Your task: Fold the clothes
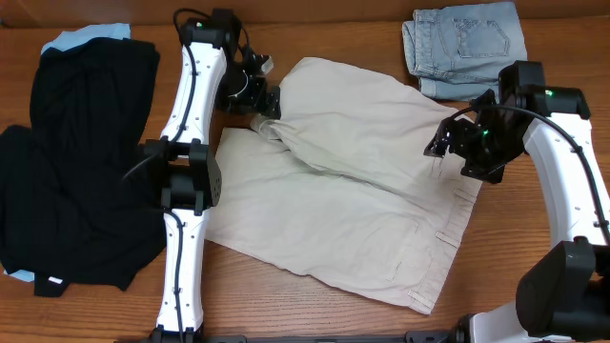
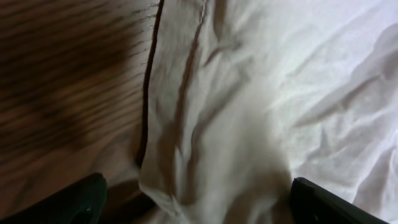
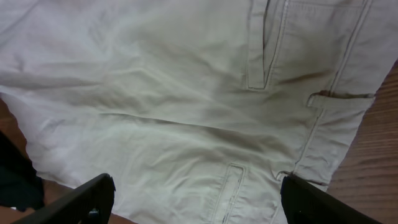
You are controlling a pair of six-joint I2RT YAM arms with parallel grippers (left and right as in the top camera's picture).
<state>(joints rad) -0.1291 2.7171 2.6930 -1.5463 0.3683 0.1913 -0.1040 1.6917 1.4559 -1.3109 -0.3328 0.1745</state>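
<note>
While the beige shorts (image 1: 353, 219) lie spread across the middle of the worktop (image 1: 315, 319), one leg turned over toward the far edge, the left claw (image 1: 269, 107) is seen wide open, with bunched cloth between its fingers (image 2: 74, 202). The right claw (image 1: 438, 152) is held wide open above the shorts near the waistband (image 1: 456, 238). Denim shorts (image 1: 465, 43) are seen at the far right corner, and black clothes (image 1: 76, 162) along the left edge.

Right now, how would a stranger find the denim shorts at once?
Start at the far edge of the wooden table, robot's right side. Beyond the large beige shorts lies a small folded bundle, the denim shorts. Only they show stitched denim pockets.
</note>
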